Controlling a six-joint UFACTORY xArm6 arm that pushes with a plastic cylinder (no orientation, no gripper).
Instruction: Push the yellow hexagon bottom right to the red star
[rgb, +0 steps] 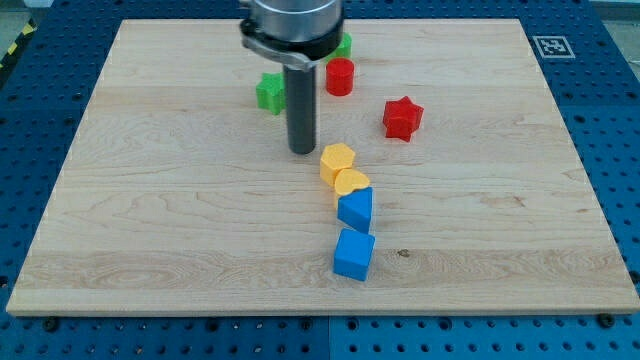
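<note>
The yellow hexagon (338, 160) lies near the board's middle, touching a yellow heart-like block (351, 183) just below it. The red star (403, 117) lies up and to the right of the hexagon, apart from it. My tip (302, 150) rests on the board just left of the hexagon and slightly above it, with a small gap between them. The rod rises from there to the arm's head at the view's top.
Two blue blocks (356, 208) (354, 253) continue the line below the yellow pair. A red cylinder (340, 76) and a green star (270, 92) lie near the rod. Another green block (343, 45) is partly hidden behind the arm's head. The wooden board (150, 200) sits on a blue table.
</note>
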